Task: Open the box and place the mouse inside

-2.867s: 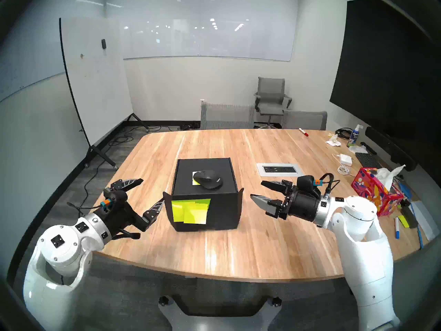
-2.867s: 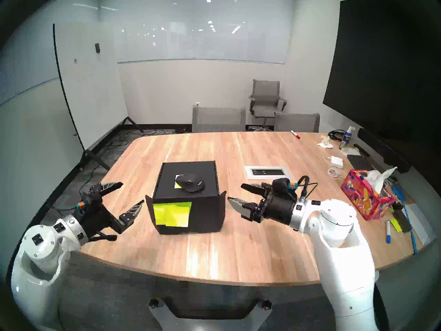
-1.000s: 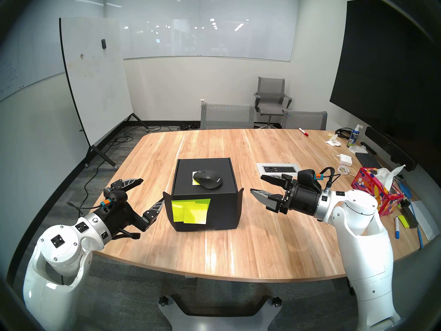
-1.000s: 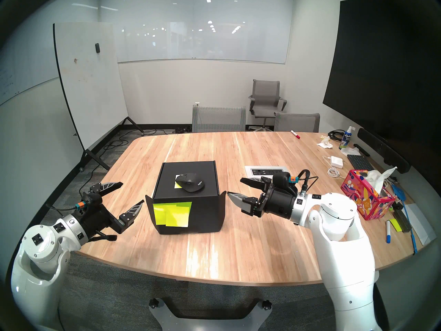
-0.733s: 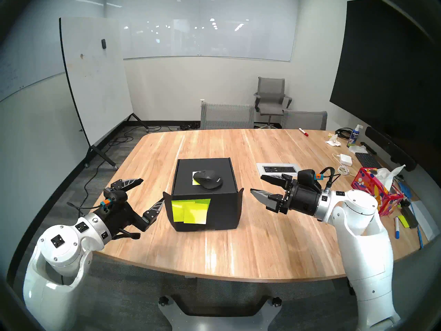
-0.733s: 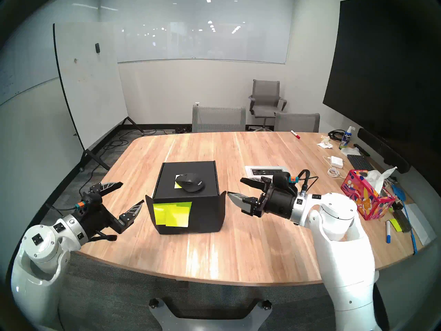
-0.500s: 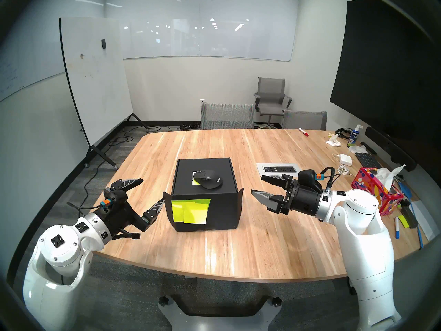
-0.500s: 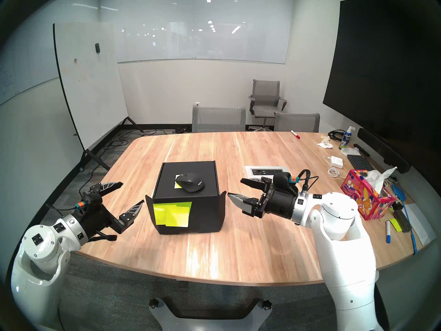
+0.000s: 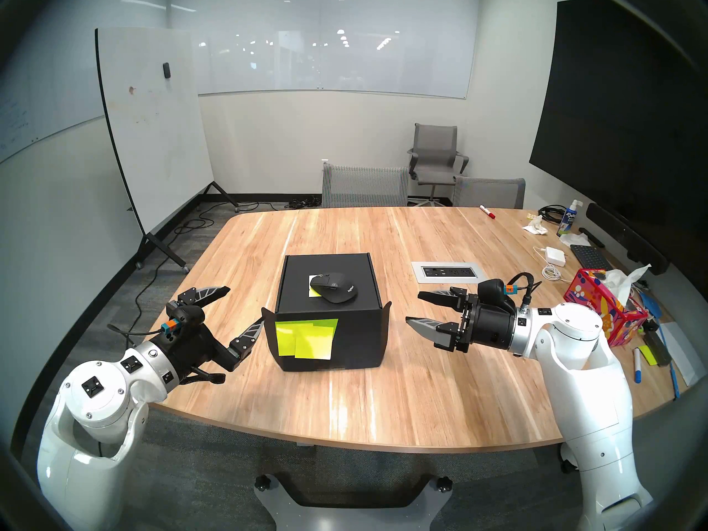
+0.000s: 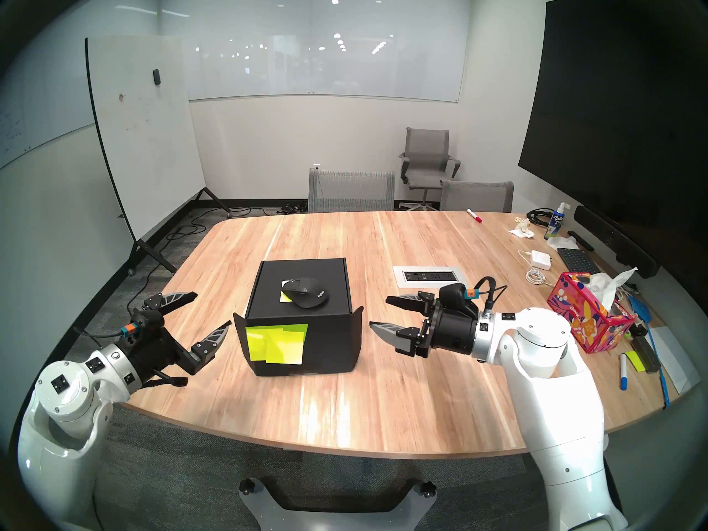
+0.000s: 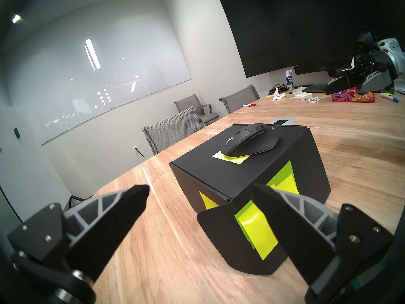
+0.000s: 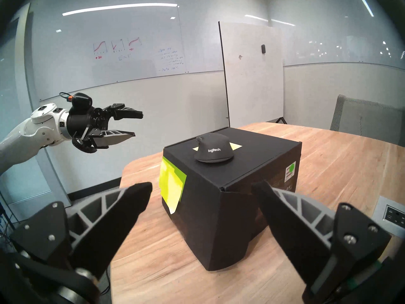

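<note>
Sitting mid-table [image 9: 383, 403], the box [image 9: 356, 338] is shut, light stiff cardboard by the look of it; it likely slides if pushed sideways. Front flap ears stick out at both near corners, so they look like the best hold for lifting the lid. Room is clear on both sides; clutter sits far right.

The mouse [image 9: 333, 287] rests on the lid, on a yellow note. It looks like smooth hard plastic, light and probably slippery, so grip its narrow flanks. It must come off before the lid swings.

Left gripper [image 9: 233, 308] is spread wide and empty, its near finger just beside the left ear. Right gripper [image 9: 415, 308] is wide apart and empty, off the box's right side.
</note>
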You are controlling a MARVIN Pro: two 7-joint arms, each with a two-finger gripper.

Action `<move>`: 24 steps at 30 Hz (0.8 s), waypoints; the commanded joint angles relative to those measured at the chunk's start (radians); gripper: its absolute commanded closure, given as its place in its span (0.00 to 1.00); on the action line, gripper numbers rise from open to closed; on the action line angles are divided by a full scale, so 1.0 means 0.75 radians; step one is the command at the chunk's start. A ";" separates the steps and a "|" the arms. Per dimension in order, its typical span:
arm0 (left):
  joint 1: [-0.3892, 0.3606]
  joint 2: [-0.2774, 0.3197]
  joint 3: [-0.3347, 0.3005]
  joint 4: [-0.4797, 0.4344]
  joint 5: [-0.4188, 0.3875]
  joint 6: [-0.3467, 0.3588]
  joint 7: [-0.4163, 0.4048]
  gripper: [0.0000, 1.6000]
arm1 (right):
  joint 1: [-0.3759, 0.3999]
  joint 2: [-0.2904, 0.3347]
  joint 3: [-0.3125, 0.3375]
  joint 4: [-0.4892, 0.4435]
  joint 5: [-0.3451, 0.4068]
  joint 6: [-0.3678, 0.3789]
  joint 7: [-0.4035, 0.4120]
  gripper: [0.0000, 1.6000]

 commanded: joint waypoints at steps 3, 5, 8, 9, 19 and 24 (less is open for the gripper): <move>0.001 0.001 -0.001 -0.021 0.000 -0.007 -0.002 0.00 | 0.152 0.032 -0.045 0.091 -0.001 -0.071 0.081 0.00; 0.001 0.001 -0.001 -0.021 0.000 -0.007 -0.002 0.00 | 0.175 0.035 -0.054 0.102 -0.003 -0.070 0.089 0.00; 0.001 0.001 -0.001 -0.021 0.000 -0.007 -0.002 0.00 | 0.215 0.043 -0.078 0.122 -0.008 -0.070 0.109 0.00; 0.001 0.001 0.000 -0.021 0.000 -0.007 -0.002 0.00 | 0.225 0.044 -0.087 0.123 -0.009 -0.068 0.114 0.00; 0.000 0.002 0.000 -0.021 0.000 -0.007 -0.002 0.00 | 0.354 0.038 -0.184 0.201 -0.029 -0.056 0.173 0.00; 0.001 0.002 0.000 -0.021 0.000 -0.007 -0.002 0.00 | 0.421 0.039 -0.222 0.257 -0.042 -0.062 0.200 0.00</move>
